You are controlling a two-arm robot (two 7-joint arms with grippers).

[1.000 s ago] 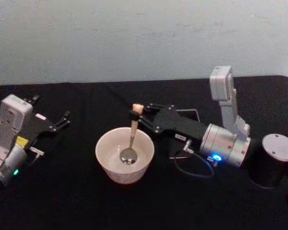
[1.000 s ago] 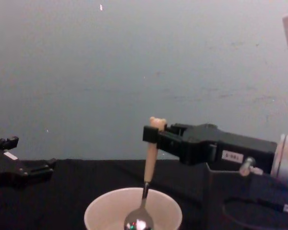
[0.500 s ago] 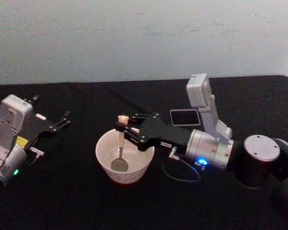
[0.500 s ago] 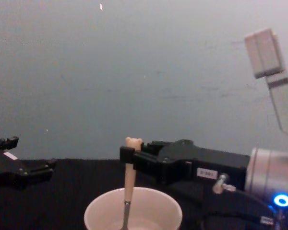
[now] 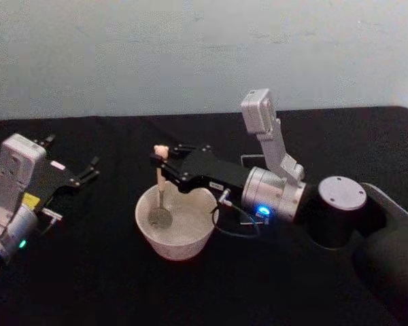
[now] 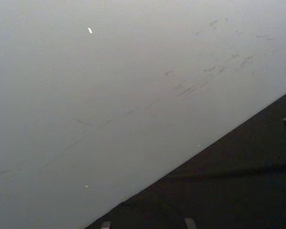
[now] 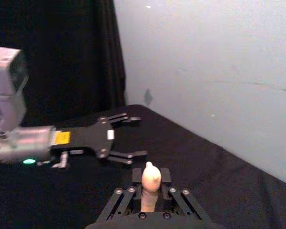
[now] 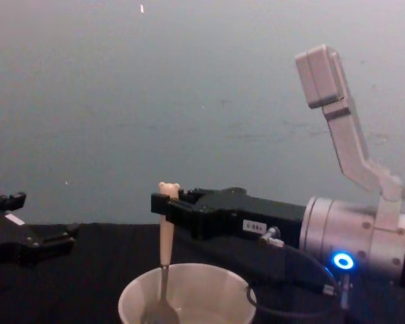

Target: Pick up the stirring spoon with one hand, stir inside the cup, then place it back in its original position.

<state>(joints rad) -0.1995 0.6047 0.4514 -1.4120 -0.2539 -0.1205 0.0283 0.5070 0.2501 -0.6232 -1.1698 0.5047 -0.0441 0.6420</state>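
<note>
- Gripping the spoon [image 5: 160, 182] by the top of its cream handle, the right gripper [image 5: 162, 161] reaches in from the right and sits above the left part of the cup [image 5: 181, 246].
- Its fingers are closed narrowly on the handle; in the right wrist view the small bear head pokes up just above them.
- The spoon stands almost upright. Its metal stem runs down into the cup, and its round bowl is low inside, near the cup's left inner wall.
- In the chest view the handle rises from the cup's rim to the gripper, and the spoon's bowl shows just within the rim.
- The cup sits upright on the black table [image 5: 109, 285], near the middle, below the right arm's wrist.
- The left gripper [image 5: 73, 151] is held still above the table at the far left, well apart from the cup, with its fingers spread wide and nothing between them.
- A pale wall [image 5: 204, 54] runs behind the table.
</note>
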